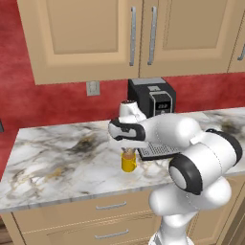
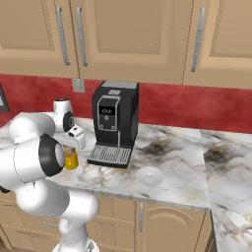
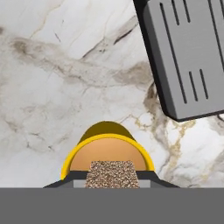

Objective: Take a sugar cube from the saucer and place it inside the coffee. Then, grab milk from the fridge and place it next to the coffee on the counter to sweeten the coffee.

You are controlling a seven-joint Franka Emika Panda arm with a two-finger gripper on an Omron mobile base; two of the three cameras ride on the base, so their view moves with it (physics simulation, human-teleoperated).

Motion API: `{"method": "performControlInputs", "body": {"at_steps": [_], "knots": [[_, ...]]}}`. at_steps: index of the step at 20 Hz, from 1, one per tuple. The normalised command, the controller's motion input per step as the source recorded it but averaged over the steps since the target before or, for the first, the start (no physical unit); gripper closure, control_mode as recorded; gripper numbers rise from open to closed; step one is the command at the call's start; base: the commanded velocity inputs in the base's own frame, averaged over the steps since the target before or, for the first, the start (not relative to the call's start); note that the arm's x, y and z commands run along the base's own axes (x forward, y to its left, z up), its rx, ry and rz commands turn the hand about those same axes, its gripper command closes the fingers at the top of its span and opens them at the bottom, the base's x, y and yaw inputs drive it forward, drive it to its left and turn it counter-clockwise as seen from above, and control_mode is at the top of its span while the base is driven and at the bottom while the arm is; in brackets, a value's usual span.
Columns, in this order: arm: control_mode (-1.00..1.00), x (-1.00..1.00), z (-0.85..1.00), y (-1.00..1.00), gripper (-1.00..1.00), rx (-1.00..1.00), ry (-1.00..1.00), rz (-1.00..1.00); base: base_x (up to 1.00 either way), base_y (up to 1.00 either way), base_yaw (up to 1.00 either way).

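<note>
The coffee, a small yellow mug [image 1: 128, 163] [image 2: 71, 160] of brown liquid, stands on the marble counter [image 1: 57, 162] left of the coffee machine's drip tray. My gripper [image 1: 127, 151] [image 2: 72, 147] [image 3: 112, 183] hangs just above the mug, pointing down, shut on a brown speckled sugar cube [image 3: 112, 173]. In the hand view the cube sits over the coffee, inside the mug's rim [image 3: 70, 158]. The white saucer [image 2: 149, 176] lies on the counter to the right of the machine. The milk and the fridge are out of view.
A black coffee machine [image 1: 152, 98] [image 2: 115, 115] stands against the red wall, and its grey slotted drip tray [image 3: 188, 57] lies close beside the mug. Tan wall cabinets hang above and drawers with silver handles [image 1: 111, 206] sit below the counter.
</note>
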Motion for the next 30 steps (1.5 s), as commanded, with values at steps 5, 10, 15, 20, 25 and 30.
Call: {"method": "performControlInputs", "body": {"at_steps": [5,10,15,20,25,30], "knots": [[-1.0,0.0,-0.14,0.0,1.0,0.0,0.0,0.0,0.0,0.0,0.0],[-1.0,0.0,0.0,0.0,1.0,0.0,0.0,0.0,0.0,0.0,0.0],[-1.0,0.0,0.05,0.0,-1.0,0.0,0.0,0.0,0.0,0.0,0.0],[-1.0,0.0,0.07,0.0,-1.0,0.0,0.0,0.0,0.0,0.0,0.0],[-1.0,-0.01,0.15,0.0,-1.0,0.0,0.0,0.0,0.0,0.0,0.0],[-1.0,-0.3,0.5,0.0,-1.0,0.0,-0.07,0.0,0.0,0.0,0.0]]}}
